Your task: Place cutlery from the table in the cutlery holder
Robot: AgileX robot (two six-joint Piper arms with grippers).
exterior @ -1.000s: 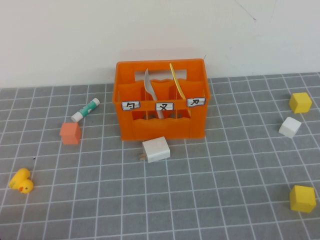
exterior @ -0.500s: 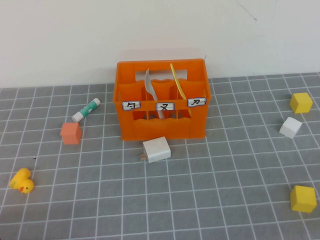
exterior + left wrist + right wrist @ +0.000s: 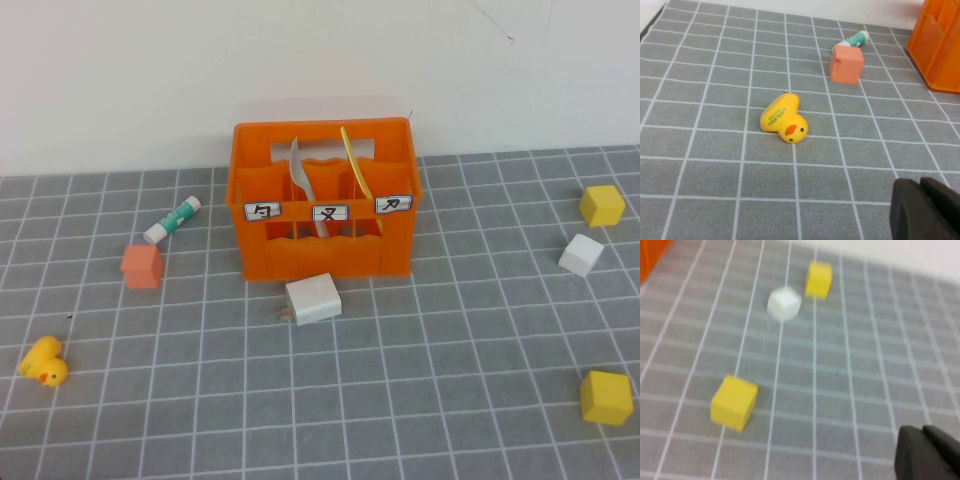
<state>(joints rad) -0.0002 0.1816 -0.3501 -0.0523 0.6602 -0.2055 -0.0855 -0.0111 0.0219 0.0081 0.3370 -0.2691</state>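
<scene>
Near the back wall on the table (image 3: 400, 400), the cutlery holder (image 3: 325, 255) holds fork (image 3: 300, 175) and knife (image 3: 352, 160) upright; three white labels carry unreadable black marks. Left gripper (image 3: 925, 210) sits above tiles near a yellow duck (image 3: 784, 120), right gripper (image 3: 927, 452) near yellow cubes (image 3: 734, 402); both are shut and empty.

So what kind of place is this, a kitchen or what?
Probably a robot test bench, not a kitchen: a tiled grey table against a bare wall, an orange cutlery holder, scattered toy blocks. Left gripper and right gripper hang above it.
</scene>
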